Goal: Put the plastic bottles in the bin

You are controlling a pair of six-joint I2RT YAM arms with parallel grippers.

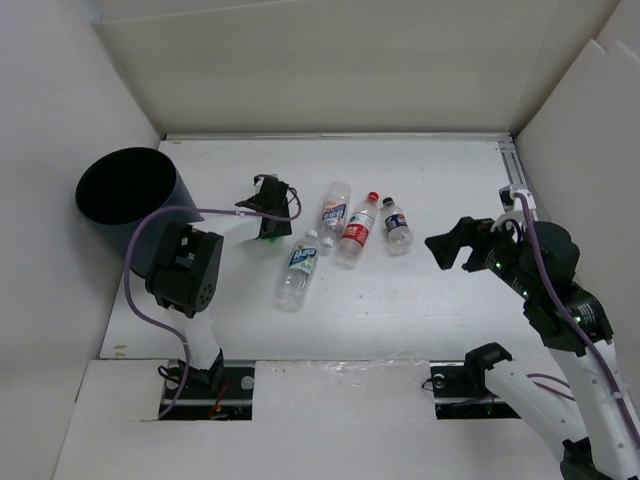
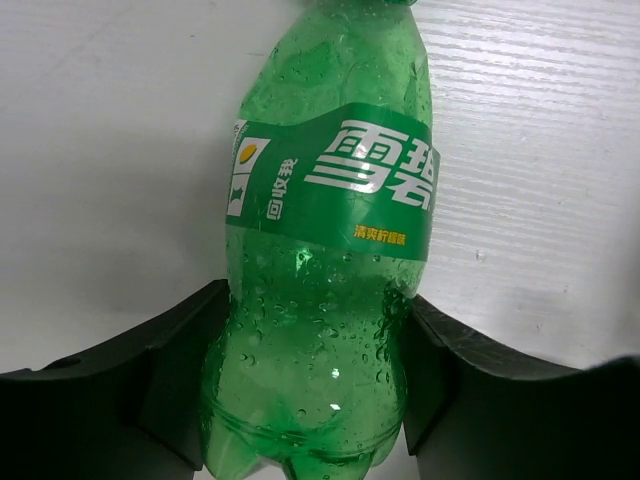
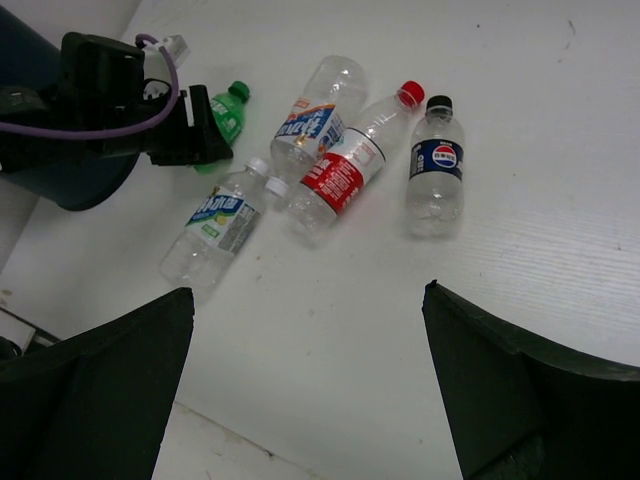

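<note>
The left gripper had its jaws brought in partway, one dark finger pressed to each side of the green bottle, low on the body below the label. From where I stood that looked like a grip. The bottle's cap end pointed away from the wrist, toward the far side of the table. I couldn't tell whether it was lifted or resting on the white table.

The right gripper hung over the right side of the table with its jaws spread wide and nothing between them, well apart from any bottle.

The four clear bottles lay on their sides in a loose cluster near the middle of the table. Nearest the left arm was the white-capped bottle with a blue and white label. Further back lay the bottle with the orange and blue label. Just beside that one was the red-labelled bottle with a red cap, and at the right end lay the dark-capped bottle.

The bin stood upright at the far left corner, its black mouth open. The green bottle sat between it and the cluster.
</note>
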